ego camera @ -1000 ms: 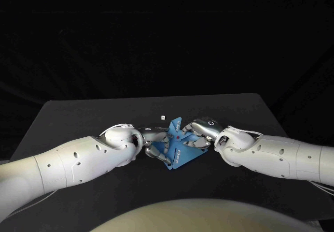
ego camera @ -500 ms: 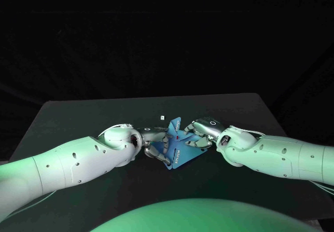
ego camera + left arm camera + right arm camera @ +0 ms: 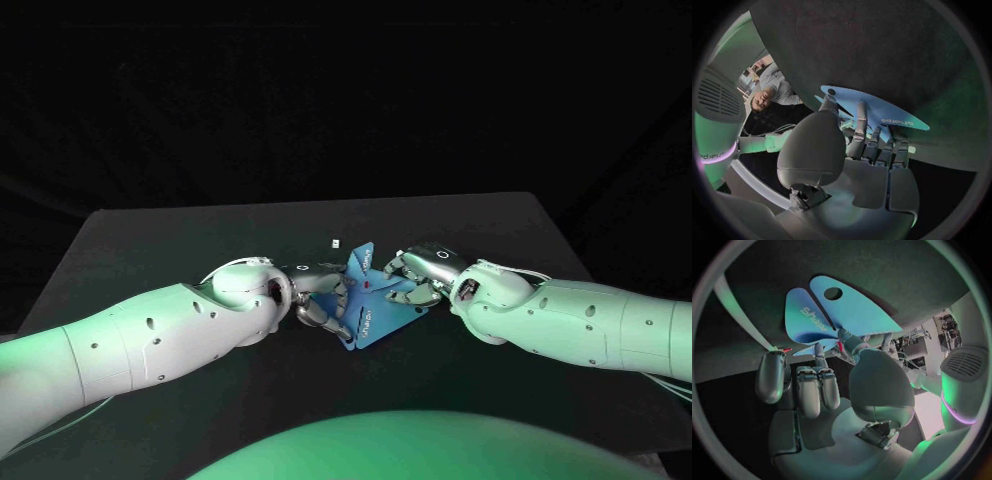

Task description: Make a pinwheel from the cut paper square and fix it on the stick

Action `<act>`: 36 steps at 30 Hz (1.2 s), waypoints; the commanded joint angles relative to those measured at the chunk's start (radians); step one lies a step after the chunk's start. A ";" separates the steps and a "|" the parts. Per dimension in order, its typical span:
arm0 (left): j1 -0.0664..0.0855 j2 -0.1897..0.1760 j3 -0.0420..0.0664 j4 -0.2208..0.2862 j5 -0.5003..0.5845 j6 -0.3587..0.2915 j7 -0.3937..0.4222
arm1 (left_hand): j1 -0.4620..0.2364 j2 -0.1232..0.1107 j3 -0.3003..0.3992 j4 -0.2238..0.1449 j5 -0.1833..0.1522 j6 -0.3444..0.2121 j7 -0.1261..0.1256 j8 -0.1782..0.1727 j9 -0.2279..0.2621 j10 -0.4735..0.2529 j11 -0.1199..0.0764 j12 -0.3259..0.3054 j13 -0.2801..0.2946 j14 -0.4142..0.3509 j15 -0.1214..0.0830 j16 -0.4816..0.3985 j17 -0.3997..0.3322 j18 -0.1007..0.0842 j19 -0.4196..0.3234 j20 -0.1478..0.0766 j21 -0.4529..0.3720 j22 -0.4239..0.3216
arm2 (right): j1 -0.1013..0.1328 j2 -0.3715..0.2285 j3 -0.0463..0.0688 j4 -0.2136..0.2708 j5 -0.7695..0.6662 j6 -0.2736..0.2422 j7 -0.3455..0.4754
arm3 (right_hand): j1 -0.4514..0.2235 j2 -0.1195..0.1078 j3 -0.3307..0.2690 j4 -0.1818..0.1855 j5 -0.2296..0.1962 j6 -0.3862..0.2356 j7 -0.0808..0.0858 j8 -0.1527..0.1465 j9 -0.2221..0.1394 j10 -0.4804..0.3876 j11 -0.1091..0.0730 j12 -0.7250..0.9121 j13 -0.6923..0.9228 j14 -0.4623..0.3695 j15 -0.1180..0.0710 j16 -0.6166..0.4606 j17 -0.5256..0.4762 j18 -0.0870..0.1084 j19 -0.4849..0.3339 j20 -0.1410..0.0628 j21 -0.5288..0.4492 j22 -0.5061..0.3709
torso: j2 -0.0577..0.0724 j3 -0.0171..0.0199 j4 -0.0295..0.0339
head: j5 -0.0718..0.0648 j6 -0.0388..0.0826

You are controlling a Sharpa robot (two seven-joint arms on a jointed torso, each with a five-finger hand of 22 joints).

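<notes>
The blue paper pinwheel (image 3: 366,300) is at the centre of the head view, over the black counter (image 3: 159,240). The left robot hand (image 3: 320,298) holds its left side. The right robot hand (image 3: 415,272) pinches its right side. A small white item (image 3: 335,242) lies just above them in the frame.

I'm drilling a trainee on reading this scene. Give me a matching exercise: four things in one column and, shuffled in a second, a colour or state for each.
1 paper
2 table
3 small piece
4 left hand

a black
b white, lying loose on the table
c blue, folded
d silver, holding the paper

Pairs: 1-c, 2-a, 3-b, 4-d
</notes>
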 commanded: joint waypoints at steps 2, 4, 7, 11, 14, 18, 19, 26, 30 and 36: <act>0.000 -0.010 0.001 0.010 0.004 -0.051 0.027 | 0.015 -0.017 0.001 0.000 -0.003 0.002 0.020 -0.003 0.004 0.002 0.019 0.002 0.001 0.015 -0.006 0.000 0.003 0.009 0.005 -0.001 0.010 0.004 | -0.003 -0.003 -0.001 0.003 0.000 0.025 -0.013 | -0.002 0.010 -0.005 -0.001 0.005 0.005 -0.003 -0.001 0.000 0.106 0.004 0.003 0.263 0.106 0.009 0.004 0.263 0.014 0.002 0.005 0.003 0.019 | 0.001 -0.0004 -0.0002 | -0.005 0.000; 0.000 -0.017 0.005 0.018 0.010 -0.070 0.041 | 0.019 -0.028 -0.004 0.001 -0.003 -0.004 0.030 -0.004 0.006 -0.002 0.029 0.001 0.001 0.021 -0.007 0.001 0.004 0.012 0.008 -0.001 0.012 0.005 | -0.003 -0.003 -0.001 0.004 0.000 0.025 -0.015 | -0.002 0.010 -0.005 -0.001 0.005 0.005 -0.003 -0.001 0.000 0.106 0.004 0.003 0.263 0.106 0.009 0.004 0.263 0.014 0.002 0.005 0.003 0.019 | 0.001 -0.0003 0.0000 | -0.006 0.000; 0.001 -0.029 0.012 0.034 0.015 -0.098 0.064 | 0.023 -0.036 -0.008 0.001 -0.003 -0.015 0.032 -0.009 0.006 0.001 0.030 0.002 0.001 0.030 0.002 0.003 0.006 0.011 0.009 0.001 0.013 0.006 | -0.003 -0.002 -0.001 0.005 -0.002 0.027 -0.019 | -0.003 0.011 -0.007 0.001 0.005 0.004 -0.003 -0.001 -0.001 0.106 0.004 0.003 0.263 0.106 0.009 0.004 0.263 0.014 0.002 0.005 0.002 0.019 | 0.000 0.0001 0.0002 | -0.008 0.000; 0.007 -0.041 0.022 0.054 0.029 -0.129 0.098 | 0.027 -0.052 -0.022 0.001 -0.001 -0.101 0.046 -0.072 -0.032 -0.001 0.041 0.002 0.001 0.036 0.003 0.003 0.007 0.008 0.009 0.001 0.015 0.007 | -0.003 -0.001 -0.001 0.005 -0.005 0.029 -0.024 | -0.003 0.011 -0.008 0.001 0.005 0.004 -0.003 -0.001 -0.001 0.106 0.004 0.003 0.263 0.106 0.009 0.004 0.263 0.015 0.001 0.005 0.001 0.018 | 0.000 0.0001 0.0003 | -0.008 0.000; 0.014 -0.045 0.027 0.063 0.038 -0.138 0.117 | 0.032 -0.035 -0.012 0.000 -0.001 -0.149 0.045 -0.113 -0.069 0.003 0.040 0.002 0.001 0.039 0.009 0.002 0.007 0.005 0.013 0.002 0.017 0.009 | -0.003 0.001 -0.001 0.005 -0.006 0.031 -0.026 | -0.002 0.011 -0.008 0.001 0.005 0.004 -0.003 -0.002 -0.001 0.106 0.004 0.003 0.263 0.106 0.009 0.004 0.263 0.015 0.001 0.005 0.000 0.017 | 0.001 -0.0001 -0.0001 | -0.008 0.000; 0.025 -0.050 0.031 0.070 0.058 -0.144 0.144 | 0.042 -0.005 0.005 -0.001 -0.002 -0.148 0.045 -0.124 -0.090 0.011 0.036 0.003 0.002 0.042 0.017 0.002 0.007 0.002 0.015 0.003 0.019 0.010 | -0.003 0.003 -0.001 0.004 -0.008 0.033 -0.028 | -0.002 0.011 -0.009 0.001 0.005 0.004 -0.003 -0.002 -0.002 0.106 0.004 0.003 0.263 0.106 0.009 0.004 0.263 0.015 0.001 0.005 0.000 0.017 | 0.001 0.0001 -0.0003 | -0.009 0.000; 0.027 -0.050 0.032 0.071 0.066 -0.145 0.151 | 0.051 0.014 0.016 -0.002 -0.002 -0.151 0.044 -0.133 -0.102 0.018 0.033 0.004 0.003 0.048 0.023 0.004 0.009 -0.003 0.020 0.003 0.022 0.012 | -0.003 0.003 -0.001 0.004 -0.008 0.033 -0.029 | -0.002 0.011 -0.009 0.001 0.005 0.004 -0.003 -0.002 -0.002 0.106 0.004 0.003 0.263 0.106 0.009 0.004 0.263 0.015 0.001 0.005 0.000 0.017 | 0.001 0.0002 -0.0005 | -0.009 0.000; 0.033 -0.040 0.035 0.068 0.089 -0.144 0.179 | 0.105 0.082 0.044 -0.007 -0.003 -0.112 0.029 -0.158 -0.160 0.083 0.016 0.009 0.007 0.078 0.036 0.010 0.014 -0.020 0.031 0.001 0.029 0.016 | -0.003 0.005 -0.001 0.004 -0.010 0.035 -0.032 | -0.002 0.011 -0.009 0.001 0.005 0.004 -0.003 -0.002 -0.002 0.106 0.004 0.003 0.263 0.106 0.009 0.004 0.263 0.015 0.001 0.005 0.000 0.017 | 0.001 0.0002 0.0000 | -0.013 0.000; 0.035 -0.010 0.035 0.042 0.079 -0.126 0.189 | 0.183 0.118 0.066 -0.009 -0.003 -0.063 0.052 -0.182 -0.210 0.246 0.051 0.028 0.019 0.088 -0.002 0.010 0.015 0.004 0.023 -0.003 0.025 0.013 | -0.003 0.007 -0.001 0.003 -0.010 0.037 -0.034 | 0.000 0.011 -0.009 0.001 0.005 0.004 -0.003 -0.002 -0.002 0.106 0.004 0.003 0.263 0.106 0.008 0.004 0.263 0.015 0.001 0.005 -0.001 0.017 | 0.000 -0.0002 0.0004 | -0.014 0.000; 0.037 0.050 0.028 -0.026 0.055 -0.086 0.207 | 0.233 0.135 0.075 -0.010 -0.005 -0.063 0.041 -0.215 -0.252 0.210 0.042 0.012 0.012 0.071 0.001 0.004 0.011 0.011 0.010 0.001 0.018 0.009 | -0.003 0.011 -0.001 0.001 -0.010 0.041 -0.035 | 0.000 0.011 -0.009 0.001 0.005 0.004 -0.003 -0.002 -0.002 0.106 0.004 0.003 0.263 0.106 0.008 0.004 0.263 0.015 0.001 0.005 -0.001 0.017 | 0.002 -0.0008 -0.0024 | -0.015 0.000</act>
